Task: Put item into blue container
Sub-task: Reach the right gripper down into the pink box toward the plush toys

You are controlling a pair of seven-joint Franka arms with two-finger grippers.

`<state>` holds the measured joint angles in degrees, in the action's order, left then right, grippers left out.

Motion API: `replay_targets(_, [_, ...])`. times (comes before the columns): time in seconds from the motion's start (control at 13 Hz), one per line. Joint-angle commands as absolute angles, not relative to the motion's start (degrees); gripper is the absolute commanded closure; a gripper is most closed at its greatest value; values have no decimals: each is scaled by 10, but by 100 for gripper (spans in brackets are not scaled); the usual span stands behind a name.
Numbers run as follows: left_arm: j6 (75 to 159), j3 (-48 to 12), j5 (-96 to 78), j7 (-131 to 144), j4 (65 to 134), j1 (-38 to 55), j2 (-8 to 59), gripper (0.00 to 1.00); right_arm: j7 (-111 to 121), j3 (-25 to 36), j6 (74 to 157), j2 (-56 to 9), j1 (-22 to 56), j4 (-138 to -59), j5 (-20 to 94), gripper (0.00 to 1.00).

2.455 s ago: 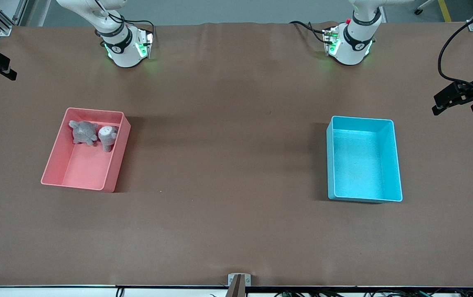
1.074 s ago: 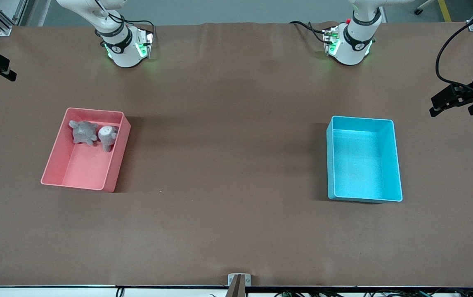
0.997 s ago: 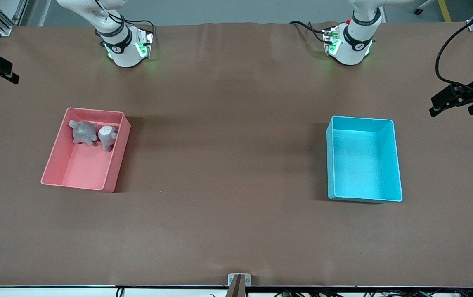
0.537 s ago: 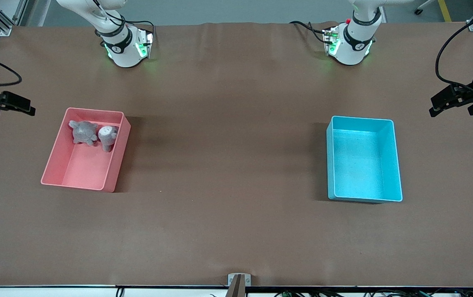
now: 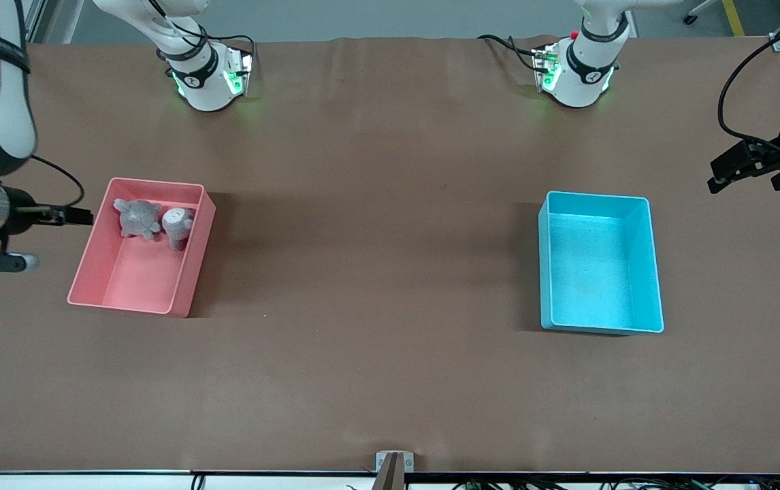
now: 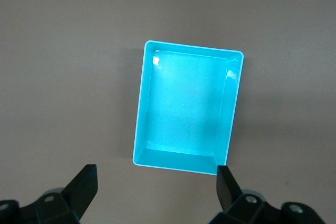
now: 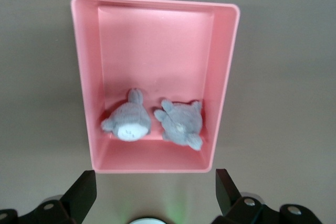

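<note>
I see the blue container (image 5: 599, 263) empty on the tabletop (image 5: 376, 272) toward the left arm's end. My left hand (image 6: 155, 192) waits spread; right hand (image 7: 152, 195), spread, hangs beside the pink bin (image 5: 141, 246) holding two grey plush toys (image 5: 152, 222).

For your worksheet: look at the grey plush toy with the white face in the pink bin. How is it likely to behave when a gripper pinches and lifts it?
The grey plush toy with the white face looks soft and fuzzy, so it will probably squash and sag, not slip. It seems light for its size. It touches the other grey plush toy, which may get nudged.
</note>
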<state>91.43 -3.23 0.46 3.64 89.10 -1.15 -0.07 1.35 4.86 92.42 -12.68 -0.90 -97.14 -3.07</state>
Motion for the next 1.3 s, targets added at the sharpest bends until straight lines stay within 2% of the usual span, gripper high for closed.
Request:
replay_targets(0.0, [911, -30, -4, 36, 886, -10, 1, 0, -15, 43, 1017, -101, -16, -1092, 11, 0])
replay_targets(0.31, [911, -30, -3, 34, 887, -10, 1, 0, -16, 42, 1130, -96, -47, -1222, 73, 0])
replay_targets(0.46, [911, -30, -3, 31, 887, -11, 1, 0, -11, 43, 1167, -97, -52, -1259, 98, 0])
replay_targets(0.84, [911, -30, -3, 33, 888, -11, 4, 0, -9, 42, 1188, -108, -53, -1280, 122, 0])
replay_targets(1.23, [911, -30, -3, 37, 888, -9, 4, 0, -8, 42, 1194, -149, -53, -1280, 147, 0])
